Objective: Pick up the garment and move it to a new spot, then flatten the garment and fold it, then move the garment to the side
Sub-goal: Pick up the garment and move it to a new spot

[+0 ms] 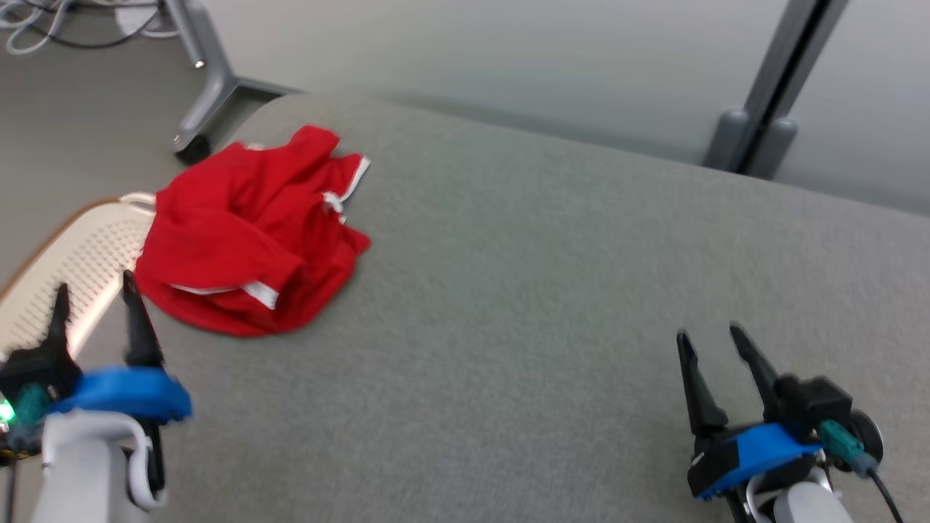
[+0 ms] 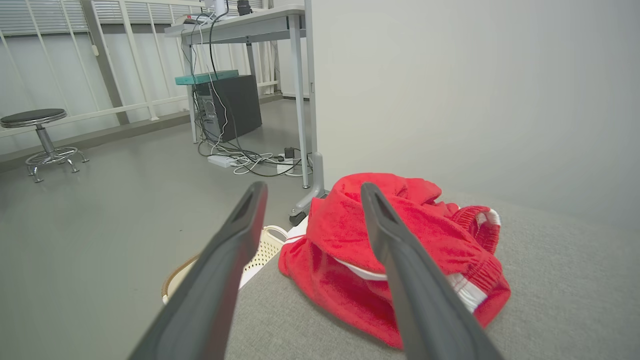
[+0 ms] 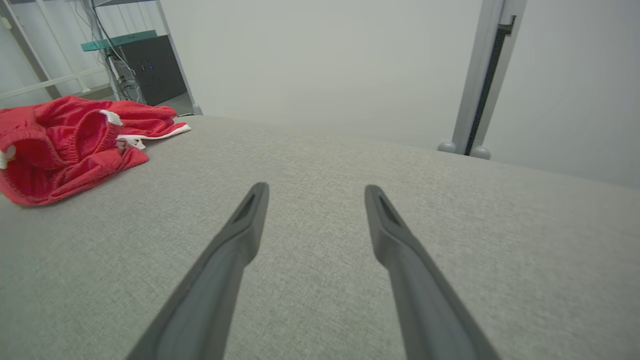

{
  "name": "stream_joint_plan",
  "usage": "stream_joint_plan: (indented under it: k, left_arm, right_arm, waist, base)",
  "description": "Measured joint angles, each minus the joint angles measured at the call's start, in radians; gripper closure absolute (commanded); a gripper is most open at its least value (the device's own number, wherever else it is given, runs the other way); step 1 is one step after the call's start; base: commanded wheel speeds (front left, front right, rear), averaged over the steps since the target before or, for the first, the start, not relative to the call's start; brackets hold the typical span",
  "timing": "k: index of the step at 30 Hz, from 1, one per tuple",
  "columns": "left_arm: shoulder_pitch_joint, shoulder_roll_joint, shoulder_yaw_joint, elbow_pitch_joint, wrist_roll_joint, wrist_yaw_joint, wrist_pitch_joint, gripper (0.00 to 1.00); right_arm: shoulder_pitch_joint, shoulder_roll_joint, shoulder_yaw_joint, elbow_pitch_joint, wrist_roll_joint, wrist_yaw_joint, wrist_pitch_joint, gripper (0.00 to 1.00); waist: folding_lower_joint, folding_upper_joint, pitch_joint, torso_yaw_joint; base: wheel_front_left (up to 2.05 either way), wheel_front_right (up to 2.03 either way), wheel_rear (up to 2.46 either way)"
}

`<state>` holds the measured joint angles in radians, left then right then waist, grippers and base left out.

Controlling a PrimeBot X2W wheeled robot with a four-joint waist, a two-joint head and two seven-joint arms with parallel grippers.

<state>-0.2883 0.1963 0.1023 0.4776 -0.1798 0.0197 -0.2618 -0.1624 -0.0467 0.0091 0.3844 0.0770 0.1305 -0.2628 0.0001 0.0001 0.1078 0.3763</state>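
Observation:
A crumpled red garment with white trim lies bunched near the left edge of the grey table. My left gripper hovers open just short of it, at the table's left edge, empty. In the left wrist view the garment sits right beyond that gripper's spread fingers. My right gripper stands open and empty over bare table at the lower right. From the right wrist view the garment is far off to the left of the open right gripper.
A white perforated basket stands on the floor beside the table's left edge, partly under the garment. A desk leg with a caster and cables lie beyond. A grey post rises behind the table.

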Motion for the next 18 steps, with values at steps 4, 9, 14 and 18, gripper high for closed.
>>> stream_joint_plan:
  k: [4,9,14,18]
  left_arm:
    - [-0.109,0.042,0.024,0.033,-0.024,-0.008,0.001,0.0]
    - [-0.237,0.099,0.039,0.097,-0.04,-0.029,0.026,0.0]
    - [-0.337,0.154,0.047,0.201,-0.055,-0.042,0.086,0.0]
    - [-0.39,0.188,0.042,0.3,-0.063,-0.057,0.161,0.0]
  right_arm:
    - [-0.022,-0.001,-0.019,-0.03,-0.038,0.0,0.0,0.0]
    - [-0.047,-0.001,-0.046,-0.078,-0.088,0.0,0.0,0.0]
    - [-0.068,-0.001,-0.048,-0.114,-0.107,0.0,0.0,0.0]
    - [-0.081,-0.001,-0.048,-0.141,-0.115,0.0,0.0,0.0]
  waist:
    - [0.0,0.0,0.062,-0.059]
    - [0.0002,0.0001,0.147,-0.125]
    - [0.0002,0.0001,0.211,-0.172]
    - [0.0002,0.0002,0.243,-0.194]
  base:
    - [0.0,0.0,0.0]
    - [0.0,0.0,0.0]
    - [0.0,0.0,0.0]
    - [0.0,0.0,0.0]
